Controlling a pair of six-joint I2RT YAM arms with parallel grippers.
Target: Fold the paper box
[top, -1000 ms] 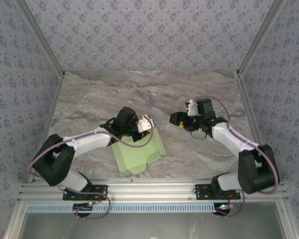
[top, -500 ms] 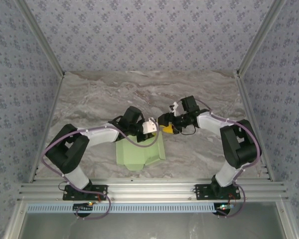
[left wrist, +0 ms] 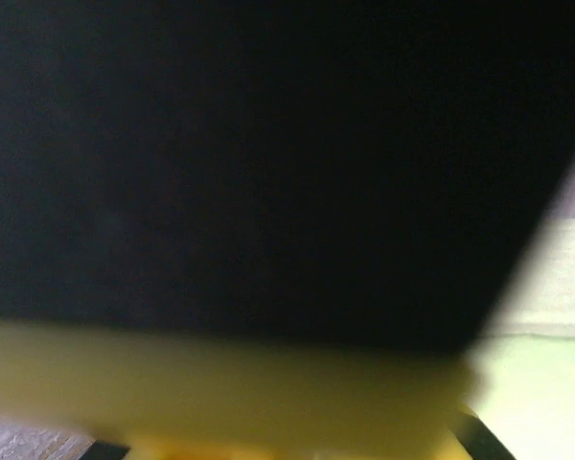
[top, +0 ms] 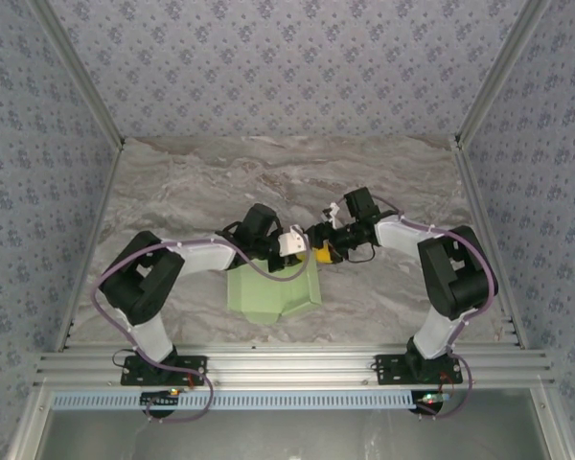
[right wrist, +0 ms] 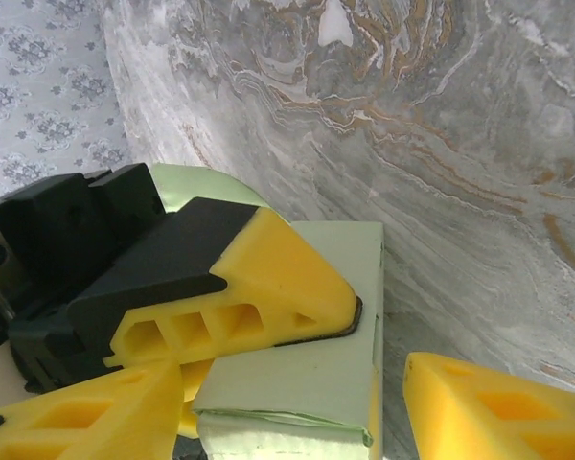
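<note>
The pale green paper box (top: 268,297) lies partly folded on the table's near middle. My left gripper (top: 295,245) is at its far right corner. In the right wrist view its yellow upper finger (right wrist: 259,278) presses flat on a raised folded flap of the paper box (right wrist: 307,374), with more yellow showing beneath the card. My right gripper (top: 319,251) meets it from the right and stands open (right wrist: 287,426), its fingers (right wrist: 86,412) either side of that flap without touching it. The left wrist view is dark, with blurred yellow and a patch of green card (left wrist: 546,402).
The marble table (top: 383,182) is ringed by patterned walls, with a metal rail (top: 287,369) along the near edge. Both arms bend inward, so their wrists crowd the same spot above the box.
My right gripper has swung left from the open table to the box's far right corner, meeting the left gripper. The left gripper and box have shifted slightly right.
</note>
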